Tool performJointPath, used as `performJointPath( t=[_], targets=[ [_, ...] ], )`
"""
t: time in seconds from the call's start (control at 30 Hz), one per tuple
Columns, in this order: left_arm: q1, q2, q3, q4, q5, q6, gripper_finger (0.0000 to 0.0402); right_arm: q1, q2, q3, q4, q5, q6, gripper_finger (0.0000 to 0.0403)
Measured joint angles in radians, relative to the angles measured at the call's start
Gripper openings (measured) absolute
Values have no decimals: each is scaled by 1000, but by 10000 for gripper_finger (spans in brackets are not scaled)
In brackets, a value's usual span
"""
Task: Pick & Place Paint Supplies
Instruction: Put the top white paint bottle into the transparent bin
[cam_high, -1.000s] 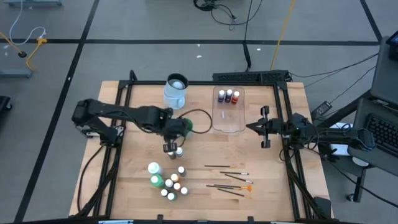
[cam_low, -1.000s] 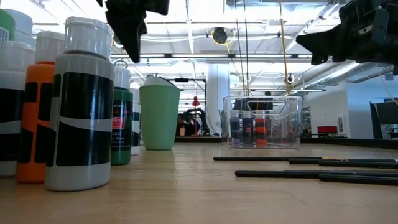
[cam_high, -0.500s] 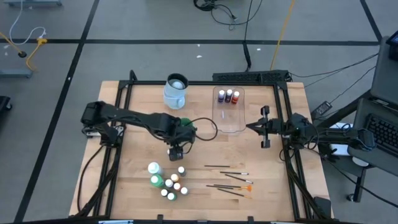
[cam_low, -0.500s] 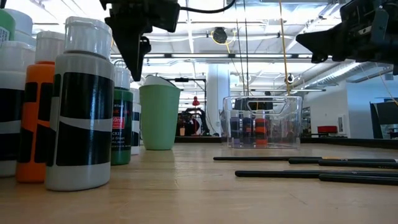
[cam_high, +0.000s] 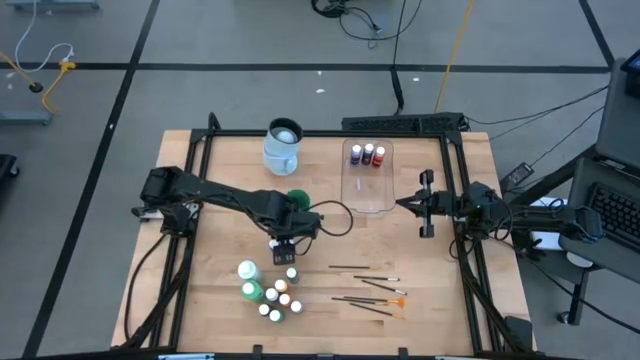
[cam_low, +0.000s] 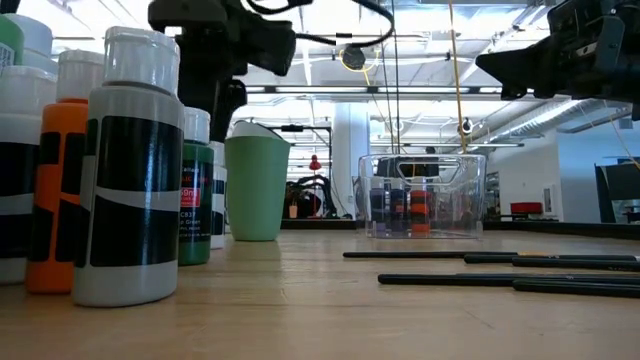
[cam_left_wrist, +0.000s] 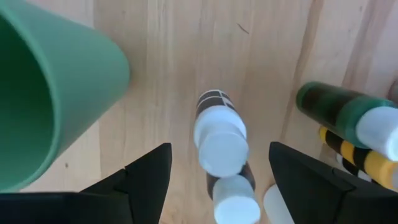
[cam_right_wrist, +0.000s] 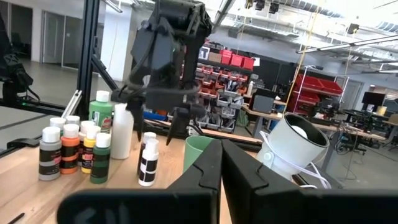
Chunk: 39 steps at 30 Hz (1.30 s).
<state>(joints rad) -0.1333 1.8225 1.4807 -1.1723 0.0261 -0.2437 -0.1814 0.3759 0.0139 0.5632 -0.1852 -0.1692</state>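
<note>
White-capped black paint bottle (cam_left_wrist: 217, 134), upright, seemingly striped

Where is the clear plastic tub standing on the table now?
In the high view, the clear plastic tub stands at the far middle of the table, right of the pale-blue jug and left of the waiting right gripper; three small paint bottles stand in its far end.

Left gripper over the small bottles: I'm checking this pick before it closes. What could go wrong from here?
1. The left gripper is open above a white-capped bottle with a second bottle close beside it; closing could catch or tip both.
2. The green cup stands near one jaw and might be nudged on descent.
3. The bottle cluster is tight, so one fall could topple its neighbours.
</note>
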Motion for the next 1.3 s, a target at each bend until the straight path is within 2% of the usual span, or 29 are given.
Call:
performJointPath(
  t=[0.37, 0.67, 0.93, 1.13, 1.3],
  targets=[
    [3, 18, 0, 21, 0, 8, 270, 0, 0, 0, -8, 0, 8, 2],
    [1, 18, 0, 16, 23, 31, 204, 0, 0, 0, -8, 0, 8, 2],
    [0, 18, 0, 18, -11, 41, 160, 0, 0, 0, -8, 0, 8, 2],
    [-6, 18, 1, 16, -20, 63, 98, 0, 0, 0, -8, 0, 8, 2],
    [-7, 12, 2, -31, -20, 109, 95, 0, 0, 0, -7, 0, 8, 2]
  ],
)
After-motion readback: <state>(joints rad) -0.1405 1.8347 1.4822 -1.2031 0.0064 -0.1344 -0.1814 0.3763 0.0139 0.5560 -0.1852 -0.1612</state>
